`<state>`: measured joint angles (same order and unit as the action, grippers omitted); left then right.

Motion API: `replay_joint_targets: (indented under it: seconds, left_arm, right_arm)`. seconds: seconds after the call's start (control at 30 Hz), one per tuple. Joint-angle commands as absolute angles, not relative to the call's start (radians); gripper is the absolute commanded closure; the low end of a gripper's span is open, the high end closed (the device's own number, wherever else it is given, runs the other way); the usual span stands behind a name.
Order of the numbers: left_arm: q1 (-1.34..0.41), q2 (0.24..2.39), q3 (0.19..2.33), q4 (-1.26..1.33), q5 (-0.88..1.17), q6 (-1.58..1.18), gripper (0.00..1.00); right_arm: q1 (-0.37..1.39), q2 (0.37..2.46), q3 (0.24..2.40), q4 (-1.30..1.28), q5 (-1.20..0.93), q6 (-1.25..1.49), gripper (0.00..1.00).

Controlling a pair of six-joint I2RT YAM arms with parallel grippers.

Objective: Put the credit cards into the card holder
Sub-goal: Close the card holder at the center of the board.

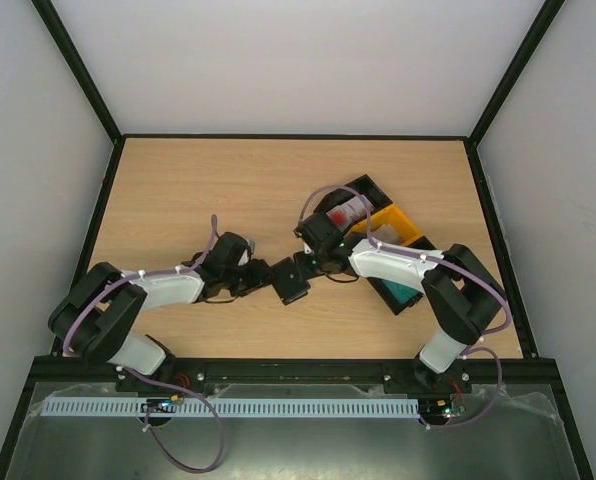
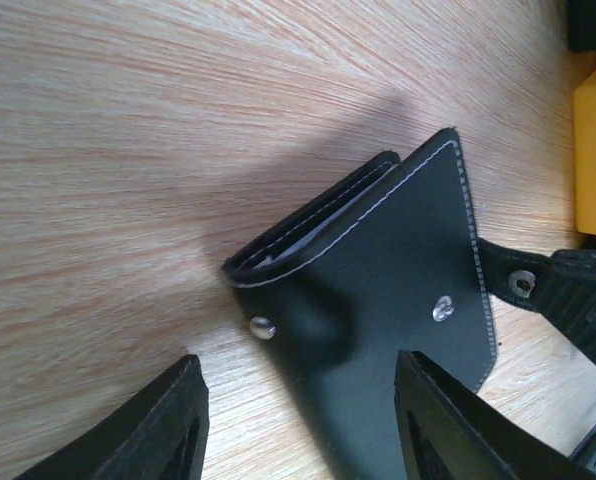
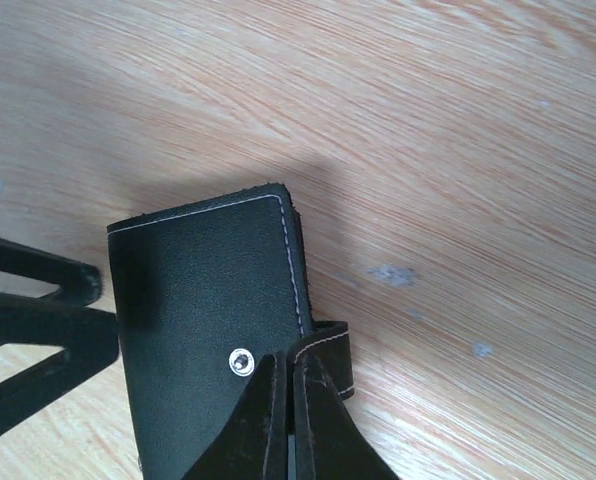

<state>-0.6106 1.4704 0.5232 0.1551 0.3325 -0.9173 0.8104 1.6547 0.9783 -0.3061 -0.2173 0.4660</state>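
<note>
The black card holder (image 1: 290,282) lies folded shut on the table between my two grippers. In the right wrist view, my right gripper (image 3: 296,365) is shut on the short clasp tab (image 3: 328,345) at the edge of the card holder (image 3: 203,300). My left gripper (image 2: 303,420) is open around the other end of the card holder (image 2: 378,290), with one finger (image 2: 158,430) over bare wood and a gap beside it. A red-and-white credit card (image 1: 340,213) lies in the far black bin. A teal card (image 1: 405,293) shows in the near bin.
Joined bins stand at the right: a black one (image 1: 363,190), a yellow one (image 1: 398,225) and another black one (image 1: 415,300) partly under the right arm. A black frame edges the table.
</note>
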Motion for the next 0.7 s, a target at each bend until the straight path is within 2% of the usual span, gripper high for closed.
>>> replay_joint_targets:
  seconds: [0.0,0.3,0.67]
  left_arm:
    - [-0.618,1.501,0.524,0.124,0.302,-0.912,0.48]
    - [-0.62,1.527,0.53,0.123,0.296,-0.905,0.59]
    - [-0.62,1.534,0.53,0.12,0.291,-0.9,0.6]
  right_arm:
    - [0.805,1.662,0.989,-0.27,-0.287,0.425,0.98]
    - [0.805,1.716,1.022,-0.301,-0.296,0.395,0.98]
    - [0.806,1.748,1.023,-0.296,-0.339,0.379,0.98]
